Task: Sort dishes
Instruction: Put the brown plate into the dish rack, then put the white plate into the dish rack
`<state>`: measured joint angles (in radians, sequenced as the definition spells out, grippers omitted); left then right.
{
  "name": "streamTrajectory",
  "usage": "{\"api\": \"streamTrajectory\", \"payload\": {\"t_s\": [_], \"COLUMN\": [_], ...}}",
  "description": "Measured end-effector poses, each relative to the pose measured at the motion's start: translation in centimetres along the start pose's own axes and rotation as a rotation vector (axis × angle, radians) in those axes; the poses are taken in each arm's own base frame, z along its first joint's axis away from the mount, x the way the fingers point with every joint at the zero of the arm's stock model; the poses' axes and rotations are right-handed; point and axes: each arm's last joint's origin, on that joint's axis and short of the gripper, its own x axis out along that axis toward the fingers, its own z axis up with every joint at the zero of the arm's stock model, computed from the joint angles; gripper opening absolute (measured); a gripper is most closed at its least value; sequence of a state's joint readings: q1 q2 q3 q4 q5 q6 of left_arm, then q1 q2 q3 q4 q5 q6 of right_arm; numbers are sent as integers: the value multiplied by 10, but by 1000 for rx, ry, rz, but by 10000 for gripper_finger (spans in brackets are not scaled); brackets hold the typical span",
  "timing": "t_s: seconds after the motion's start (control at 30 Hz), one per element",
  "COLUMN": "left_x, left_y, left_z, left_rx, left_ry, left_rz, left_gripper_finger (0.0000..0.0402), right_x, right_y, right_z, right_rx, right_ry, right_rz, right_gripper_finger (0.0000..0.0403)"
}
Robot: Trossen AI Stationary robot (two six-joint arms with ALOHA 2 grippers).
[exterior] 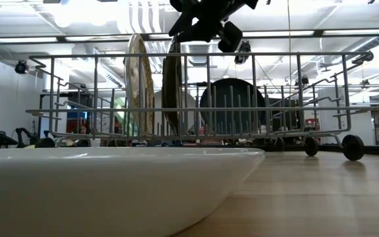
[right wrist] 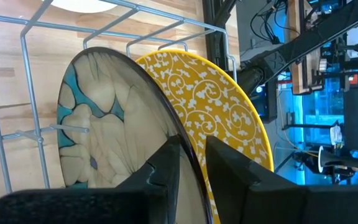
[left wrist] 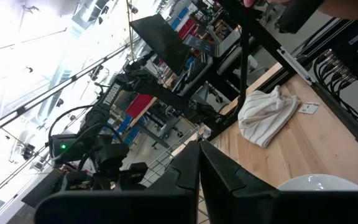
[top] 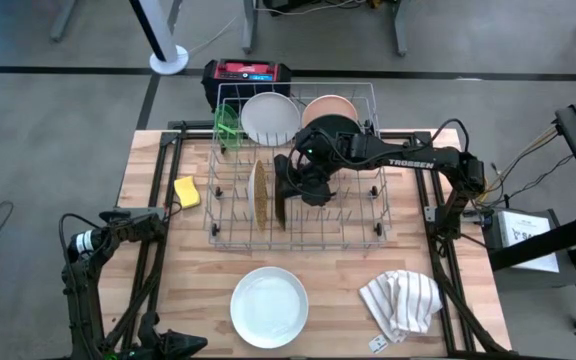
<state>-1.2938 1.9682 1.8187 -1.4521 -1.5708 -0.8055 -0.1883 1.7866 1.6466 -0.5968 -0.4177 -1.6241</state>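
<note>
A wire dish rack [top: 380, 215] stands mid-table. At its far end stand a lime-green dish [top: 228, 125], a white plate [top: 268, 117], a peach plate [top: 330, 104] and a black plate [exterior: 232, 99]. In the middle rows two plates stand on edge: a yellow-patterned tan one [right wrist: 229, 93] and a dark-rimmed brown one [right wrist: 104, 143] with a cream and blue face. My right gripper [right wrist: 192, 152] is nearly shut, slanting down from above. Its fingers stand close on either side of the brown plate's top rim [right wrist: 188, 140]. My left gripper [left wrist: 199, 168] is shut and empty at the table's left.
A larger white plate [top: 269, 306] lies on the table near the front edge. A striped cloth [top: 400, 300] lies at the front right. A yellow sponge [top: 187, 191] sits left of the rack. A black and red case [top: 248, 75] stands behind the rack.
</note>
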Motion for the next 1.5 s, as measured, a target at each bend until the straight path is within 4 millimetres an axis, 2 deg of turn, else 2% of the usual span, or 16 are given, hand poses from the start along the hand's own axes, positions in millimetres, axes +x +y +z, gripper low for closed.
{"api": "streamTrajectory", "payload": {"t_s": [0.63,1.1,1.5], "left_x": [0,0,0], "left_y": [0,0,0], "left_z": [0,0,0], "left_rx": [0,0,0], "left_ry": [0,0,0], "left_rz": [0,0,0], "left_gripper_finger": [0,0,0], "right_x": [0,-1,-12], "right_y": [-1,-3,-2], "right_z": [1,0,4], "right_rx": [-8,-14,-3], "right_ry": [0,33,53], "right_rz": [-15,-28,-5], "right_gripper_finger": [91,165,164]}}
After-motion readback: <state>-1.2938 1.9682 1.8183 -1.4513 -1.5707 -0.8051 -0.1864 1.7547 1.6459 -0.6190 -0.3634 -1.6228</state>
